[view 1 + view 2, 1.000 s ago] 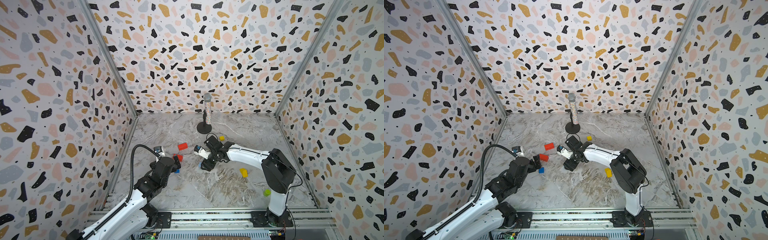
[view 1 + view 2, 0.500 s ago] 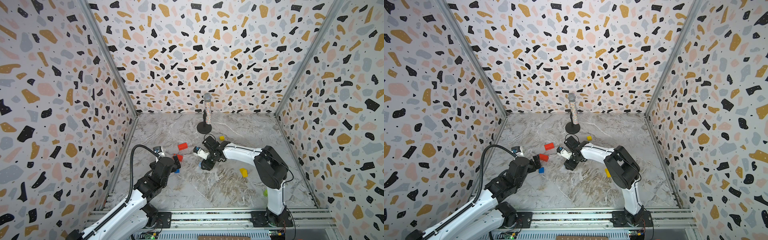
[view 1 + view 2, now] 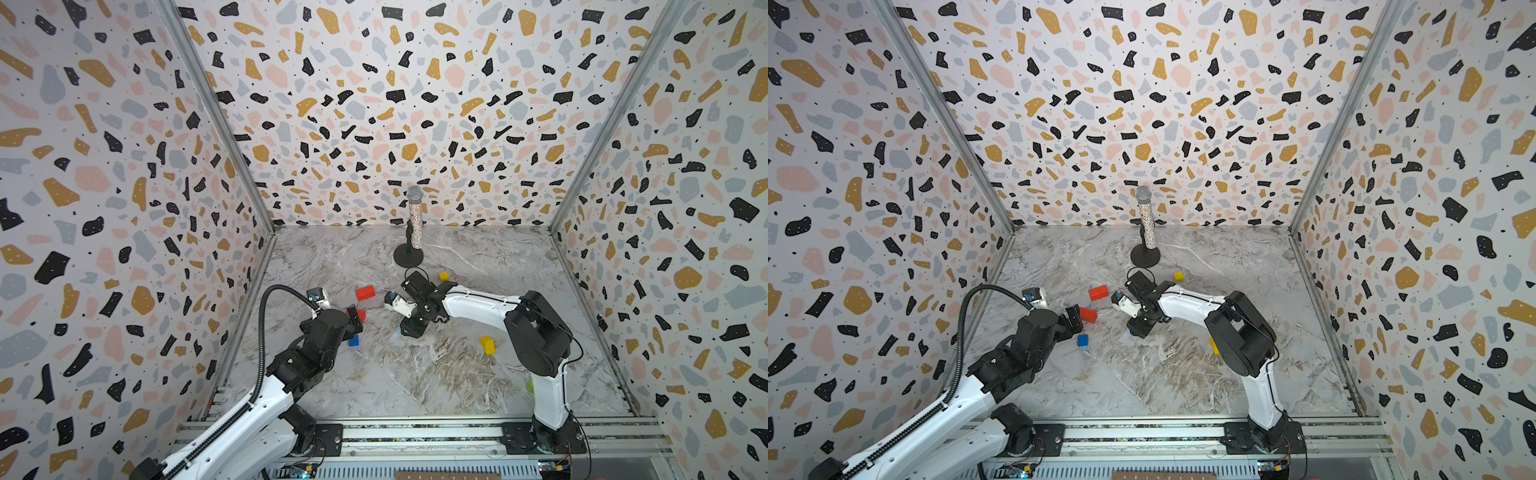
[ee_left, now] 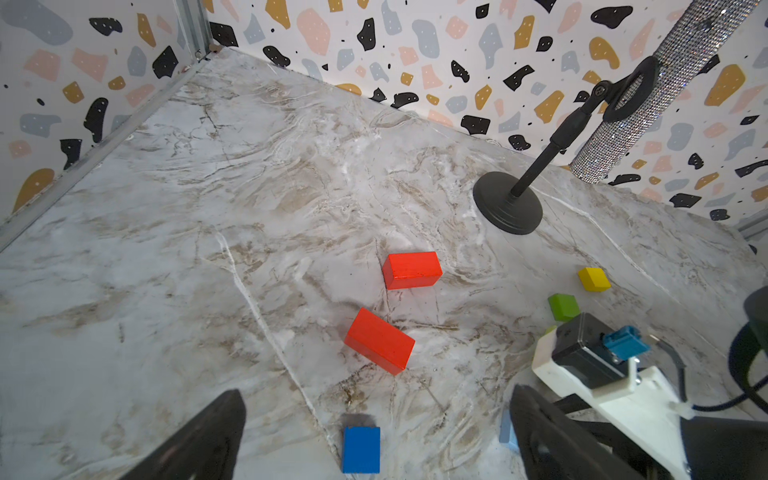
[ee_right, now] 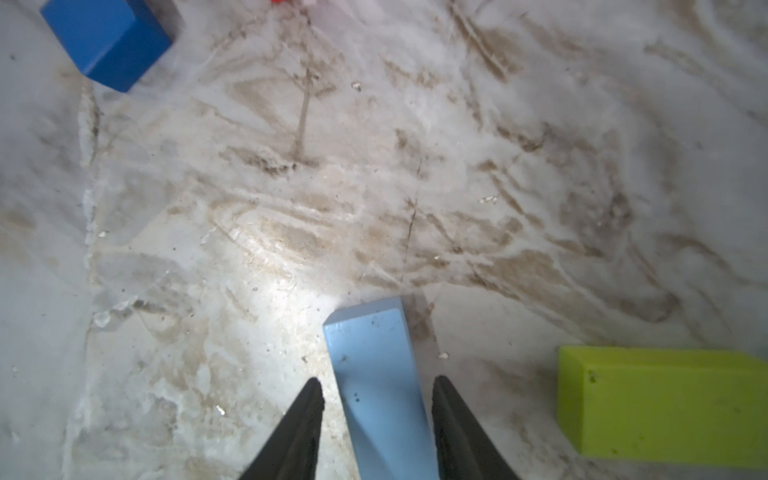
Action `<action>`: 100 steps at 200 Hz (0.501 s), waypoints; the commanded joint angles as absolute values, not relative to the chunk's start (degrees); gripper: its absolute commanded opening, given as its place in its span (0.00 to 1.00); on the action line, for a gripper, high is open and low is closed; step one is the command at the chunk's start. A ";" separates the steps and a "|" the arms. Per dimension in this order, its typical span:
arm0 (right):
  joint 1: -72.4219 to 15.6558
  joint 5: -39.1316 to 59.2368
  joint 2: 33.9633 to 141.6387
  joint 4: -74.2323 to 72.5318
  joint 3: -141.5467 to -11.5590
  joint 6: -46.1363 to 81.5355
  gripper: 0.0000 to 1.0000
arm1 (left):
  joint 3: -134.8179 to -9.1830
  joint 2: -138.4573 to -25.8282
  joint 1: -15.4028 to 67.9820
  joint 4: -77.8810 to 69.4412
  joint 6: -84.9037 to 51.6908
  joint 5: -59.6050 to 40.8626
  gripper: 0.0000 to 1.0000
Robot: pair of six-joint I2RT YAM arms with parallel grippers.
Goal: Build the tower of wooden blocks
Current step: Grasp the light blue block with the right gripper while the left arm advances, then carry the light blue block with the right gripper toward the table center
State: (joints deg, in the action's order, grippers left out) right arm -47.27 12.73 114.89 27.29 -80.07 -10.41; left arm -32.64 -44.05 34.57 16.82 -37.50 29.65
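Wood blocks [image 4: 411,270] lie loose and unstacked on the marble floor [image 3: 436,374]. Left gripper [image 4: 376,392], jaws spread wide and empty, hangs at the near left by a dark blue cube [image 4: 360,449], two red bricks [image 4: 379,340] just beyond. Right gripper [image 5: 377,380], mid-floor, straddles a light blue block [image 5: 374,353], jaws parted either side of it; a lime-green block [image 5: 665,407] lies just beside.

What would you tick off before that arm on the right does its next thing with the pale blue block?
1. Light blue block sits inside the right claw: ok.
2. Fingers pressing on it: not ok, gaps show either side.
3. Green block clear of that claw: ok.
4. Left claw open and empty: ok.
5. Red bricks stacked as a base: not ok, they lie apart.
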 commanded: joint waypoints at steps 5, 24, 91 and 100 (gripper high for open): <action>-48.37 11.10 115.05 29.40 -81.50 -9.41 0.44 | -34.19 -42.82 34.54 18.22 -36.80 30.58 1.00; -48.74 9.93 115.14 29.36 -81.04 -8.88 0.41 | -33.42 -41.53 34.55 18.84 -37.44 31.11 1.00; -48.70 7.81 114.81 29.34 -80.33 -5.40 0.28 | -33.22 -39.65 34.54 20.23 -38.50 32.33 1.00; -48.69 7.72 114.63 29.27 -80.33 -4.50 0.27 | -33.31 -39.70 34.56 20.04 -38.64 32.42 1.00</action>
State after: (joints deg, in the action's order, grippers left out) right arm -48.66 9.32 115.46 27.49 -80.07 -7.22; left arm -32.71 -40.27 34.57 19.77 -38.33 30.94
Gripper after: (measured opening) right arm 0.322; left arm 0.998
